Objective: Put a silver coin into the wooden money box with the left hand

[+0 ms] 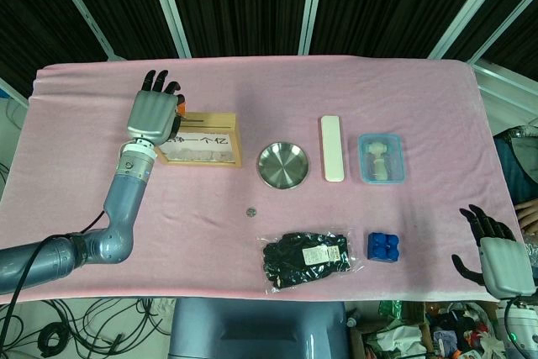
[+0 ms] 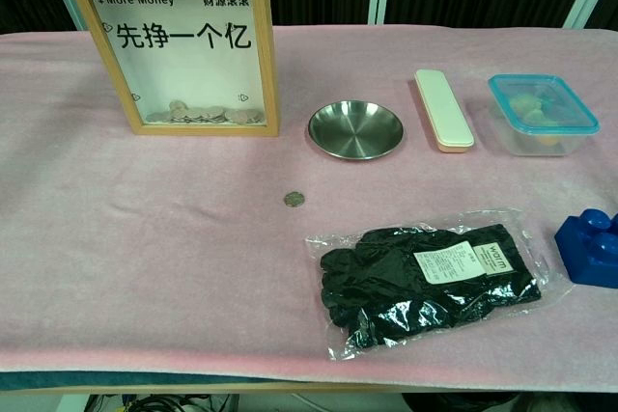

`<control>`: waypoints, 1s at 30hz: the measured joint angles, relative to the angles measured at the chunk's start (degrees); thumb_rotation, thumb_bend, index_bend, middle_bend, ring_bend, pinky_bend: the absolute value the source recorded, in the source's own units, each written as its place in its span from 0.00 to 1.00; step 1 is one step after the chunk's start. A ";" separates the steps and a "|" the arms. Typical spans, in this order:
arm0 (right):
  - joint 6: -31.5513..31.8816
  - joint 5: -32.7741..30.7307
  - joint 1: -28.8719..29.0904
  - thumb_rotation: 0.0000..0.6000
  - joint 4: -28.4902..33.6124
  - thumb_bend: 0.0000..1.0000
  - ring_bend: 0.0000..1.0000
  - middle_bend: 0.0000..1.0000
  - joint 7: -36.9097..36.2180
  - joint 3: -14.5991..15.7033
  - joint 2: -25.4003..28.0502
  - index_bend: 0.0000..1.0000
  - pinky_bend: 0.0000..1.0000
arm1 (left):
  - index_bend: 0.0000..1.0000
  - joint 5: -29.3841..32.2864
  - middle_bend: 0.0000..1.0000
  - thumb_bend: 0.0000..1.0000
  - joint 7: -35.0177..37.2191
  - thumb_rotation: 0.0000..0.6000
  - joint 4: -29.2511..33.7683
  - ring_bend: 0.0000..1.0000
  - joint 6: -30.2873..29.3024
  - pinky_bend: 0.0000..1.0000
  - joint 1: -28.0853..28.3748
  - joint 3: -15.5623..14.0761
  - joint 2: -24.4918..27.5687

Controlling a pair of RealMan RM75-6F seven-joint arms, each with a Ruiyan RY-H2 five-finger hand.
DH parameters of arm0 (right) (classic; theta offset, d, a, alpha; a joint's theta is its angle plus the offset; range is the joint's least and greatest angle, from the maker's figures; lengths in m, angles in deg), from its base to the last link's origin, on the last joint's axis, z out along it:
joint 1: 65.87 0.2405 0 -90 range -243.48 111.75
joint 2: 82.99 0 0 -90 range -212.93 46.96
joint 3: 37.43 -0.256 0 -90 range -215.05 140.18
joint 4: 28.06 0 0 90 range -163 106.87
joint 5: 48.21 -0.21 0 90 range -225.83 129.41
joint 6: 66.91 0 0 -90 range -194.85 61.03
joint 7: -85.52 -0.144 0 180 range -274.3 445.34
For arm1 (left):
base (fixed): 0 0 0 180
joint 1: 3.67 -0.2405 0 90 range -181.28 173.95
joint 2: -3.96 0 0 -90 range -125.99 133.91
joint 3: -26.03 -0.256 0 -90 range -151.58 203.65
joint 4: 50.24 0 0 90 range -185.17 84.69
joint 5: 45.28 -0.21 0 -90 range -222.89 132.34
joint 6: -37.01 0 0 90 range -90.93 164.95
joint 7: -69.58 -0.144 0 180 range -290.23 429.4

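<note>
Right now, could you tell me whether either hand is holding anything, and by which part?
It cannot be told for the left hand, poised over the wooden money box with its fingertips hidden. The right hand holds nothing.

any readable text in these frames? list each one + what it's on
"¥More Money": top left of the wooden money box front panel.
"财源滚滚": top right of the same panel.
"先挣一个亿": large characters across the panel's middle.
"warm": sideways on the white label of the bagged black gloves; the label's finer print is too small to read.
Silver coin: markings too small to read.
</note>
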State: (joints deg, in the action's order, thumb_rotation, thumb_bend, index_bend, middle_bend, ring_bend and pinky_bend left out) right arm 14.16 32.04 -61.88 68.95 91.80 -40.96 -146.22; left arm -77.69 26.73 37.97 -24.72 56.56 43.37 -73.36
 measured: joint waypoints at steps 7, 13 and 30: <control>0.01 0.01 0.00 1.00 -0.01 0.23 0.17 0.07 -0.05 -0.02 0.02 0.14 0.18 | 0.63 0.11 0.23 0.47 -0.34 1.00 -0.10 0.00 -0.13 0.00 0.28 -0.36 -0.31; -0.02 0.02 0.00 1.00 0.03 0.23 0.17 0.07 -0.16 -0.01 0.04 0.14 0.18 | 0.50 0.50 0.22 0.46 -0.66 1.00 0.13 0.01 -0.13 0.00 0.43 -0.57 -0.22; -0.13 -0.11 0.02 1.00 0.09 0.23 0.17 0.07 -0.29 -0.03 0.06 0.14 0.18 | 0.32 -0.80 0.21 0.46 -0.33 1.00 1.93 0.00 -0.32 0.00 0.59 -0.74 1.13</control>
State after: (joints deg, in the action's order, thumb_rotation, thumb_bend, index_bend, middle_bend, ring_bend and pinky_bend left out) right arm 14.03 31.93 -61.86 69.04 91.50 -40.99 -146.16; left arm -78.50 26.40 39.89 -25.04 57.15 42.63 -72.23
